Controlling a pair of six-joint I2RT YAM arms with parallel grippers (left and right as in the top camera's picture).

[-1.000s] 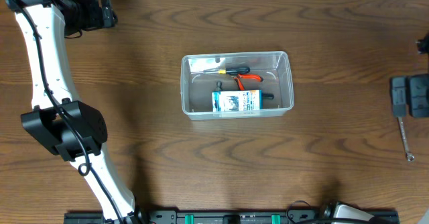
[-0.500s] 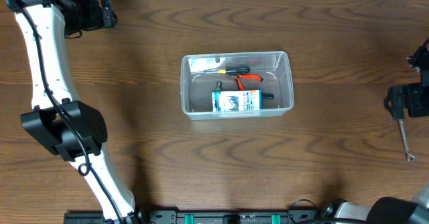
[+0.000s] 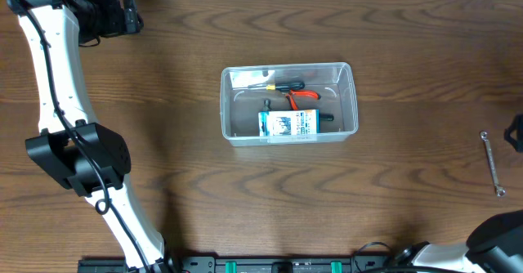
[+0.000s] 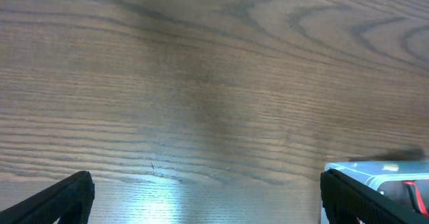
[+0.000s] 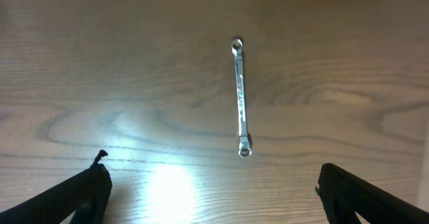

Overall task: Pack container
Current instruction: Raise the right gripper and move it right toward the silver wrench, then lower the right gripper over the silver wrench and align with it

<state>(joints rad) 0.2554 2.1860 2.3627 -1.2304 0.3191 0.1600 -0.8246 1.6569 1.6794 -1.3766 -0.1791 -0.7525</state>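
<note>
One wrench (image 3: pixel 492 163) lies flat on the table (image 3: pixel 392 208); container (image 3: pixel 245 118) sits well left of it. Right gripper (image 5: pixel 211 170) spread wide near the wrench, not touching; left gripper (image 4: pixel 204 180) spread too. Risk: thin flat steel, fingers (image 5: pixel 74 197) could skid and knock it further off.

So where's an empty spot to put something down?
The table is bare between the tub and the wrench, and between the tub and the left arm. The tub's right half is crowded with a box and tools; its left end is free.
</note>
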